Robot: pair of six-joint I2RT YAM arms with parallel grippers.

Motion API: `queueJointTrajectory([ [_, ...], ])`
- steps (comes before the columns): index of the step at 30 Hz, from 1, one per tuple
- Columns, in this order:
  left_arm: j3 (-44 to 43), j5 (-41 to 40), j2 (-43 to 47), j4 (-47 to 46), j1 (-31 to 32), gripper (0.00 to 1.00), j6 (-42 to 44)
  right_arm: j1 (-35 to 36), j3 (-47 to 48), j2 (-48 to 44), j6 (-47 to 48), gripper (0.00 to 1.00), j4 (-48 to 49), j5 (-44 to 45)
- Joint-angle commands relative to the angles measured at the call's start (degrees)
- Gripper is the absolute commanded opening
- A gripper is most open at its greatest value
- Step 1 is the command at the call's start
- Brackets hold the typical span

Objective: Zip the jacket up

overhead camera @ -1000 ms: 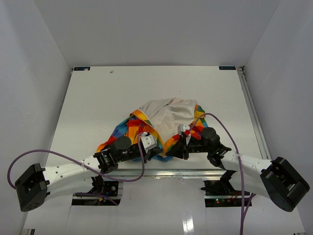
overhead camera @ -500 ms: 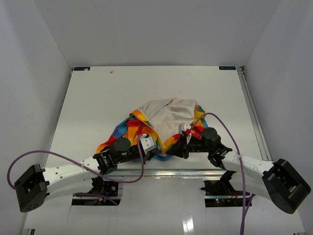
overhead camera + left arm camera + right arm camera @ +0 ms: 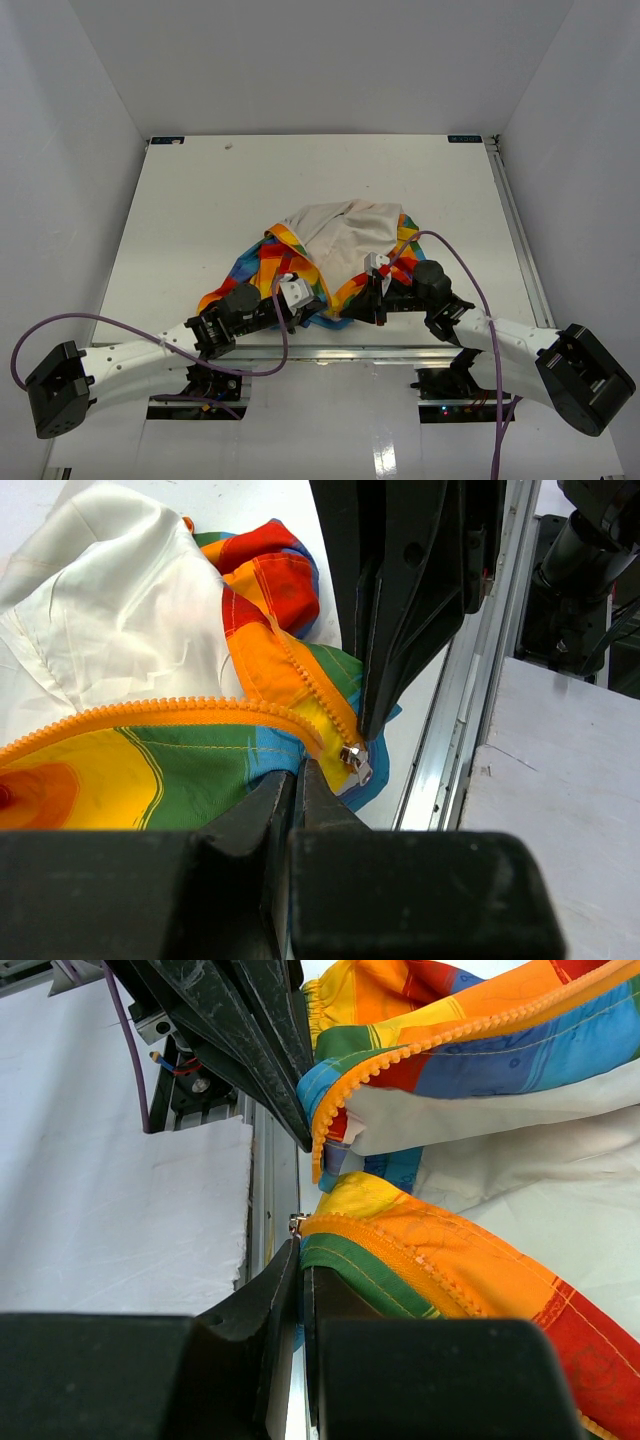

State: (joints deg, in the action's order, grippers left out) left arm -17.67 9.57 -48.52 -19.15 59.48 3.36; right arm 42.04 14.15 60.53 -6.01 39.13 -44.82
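Top external view: the jacket [image 3: 330,250] lies bunched near the front middle of the white surface [image 3: 200,190]. Its cream lining [image 3: 345,222] is turned up at the back and its rainbow panels spill toward the near edge. Both arms reach in low, one from each side. The left end effector [image 3: 312,308] and the right end effector [image 3: 356,305] meet at the jacket's near hem, close to one another.

Left wrist view: the left end effector's fingers are closed together on the jacket's bottom edge, with blue trim and green cloth running into the slit between them. An orange line of zipper teeth [image 3: 180,708] curves across the cloth to a small silver slider [image 3: 355,763] just past the fingertips. The right end effector hangs in from above, its tip just beside that slider. A metal rail [image 3: 465,730] runs along the edge of the surface.

Right wrist view: the right end effector's fingers are pressed together on a corner of the hem where green and orange cloth meet. A small metal piece [image 3: 296,1224] sits right at their tip. The left end effector's dark fingers enter from the upper left and end at the other toothed edge, which arches above.
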Motion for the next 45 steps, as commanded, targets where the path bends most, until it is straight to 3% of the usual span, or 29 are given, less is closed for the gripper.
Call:
queueJointTrajectory([
  [1, 0.1, 1.14, 0.19, -1.51, 0.2, 0.0, 0.94, 0.24, 2.02, -0.32, -0.5, 0.08, 1.83, -1.5],
  [13, 0.18, 5.11, -1.12, -2.54, 0.28, 0.0, 1.47, 0.31, 2.55, 0.62, -0.84, 0.08, 1.63, -0.84],
  [45, -0.69, 6.42, -4.71, -2.04, 0.28, 0.0, 2.25, 0.23, 2.23, -0.98, -1.81, 0.08, 1.56, 1.26],
])
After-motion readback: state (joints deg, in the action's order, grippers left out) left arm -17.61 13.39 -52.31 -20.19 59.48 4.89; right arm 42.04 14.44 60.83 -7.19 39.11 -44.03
